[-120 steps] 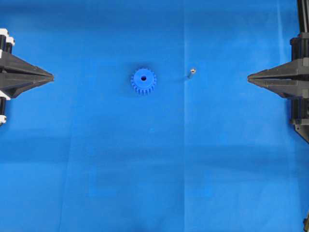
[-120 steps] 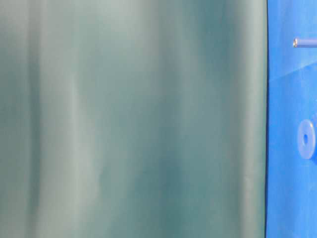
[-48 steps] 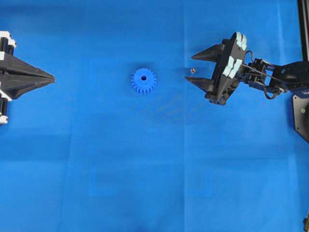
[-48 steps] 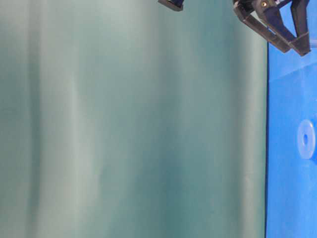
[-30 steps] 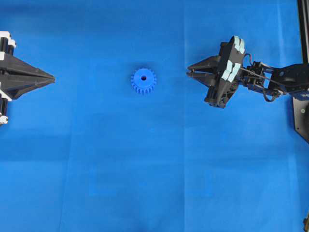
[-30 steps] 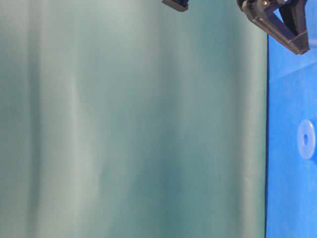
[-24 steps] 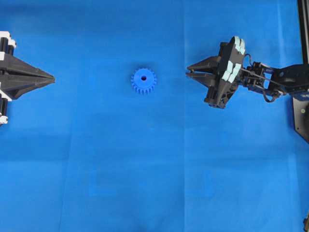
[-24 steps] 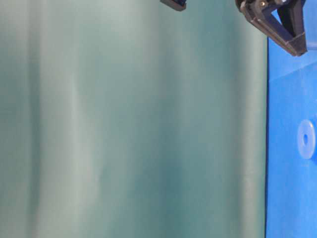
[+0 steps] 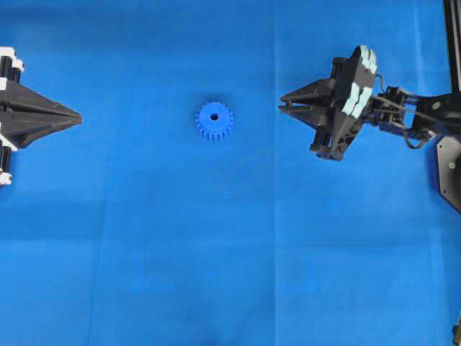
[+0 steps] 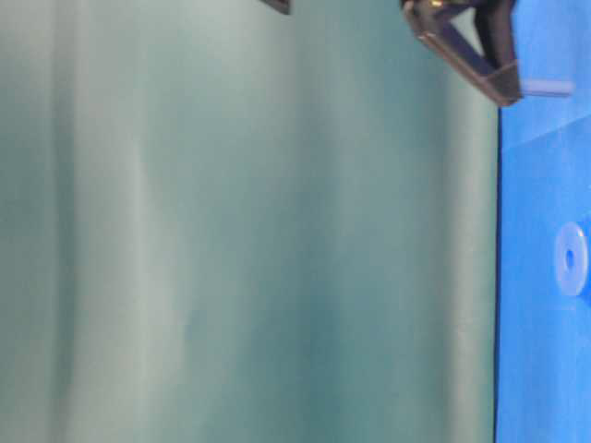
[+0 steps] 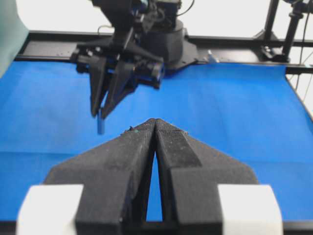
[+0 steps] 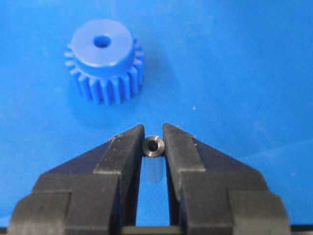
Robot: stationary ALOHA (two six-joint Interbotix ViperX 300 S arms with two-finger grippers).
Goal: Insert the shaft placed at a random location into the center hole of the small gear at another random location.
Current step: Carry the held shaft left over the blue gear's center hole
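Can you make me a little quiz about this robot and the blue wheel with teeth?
1. True or false: the right end effector is pinching the shaft.
2. Where is the small gear? A) on the blue mat B) in the left end effector C) on top of the shaft
3. Fill in: the gear's center hole is ____ (filled or empty).

Key: 1 true. 2 A. 3 empty.

The right gripper point(image 12: 154, 139) is reaching in from the right of the overhead view, its jaws pinching the shaft point(image 12: 153, 146) between the fingertips. The left gripper point(image 9: 75, 115) is resting at the left edge, jaws pressed together, pointing inward.
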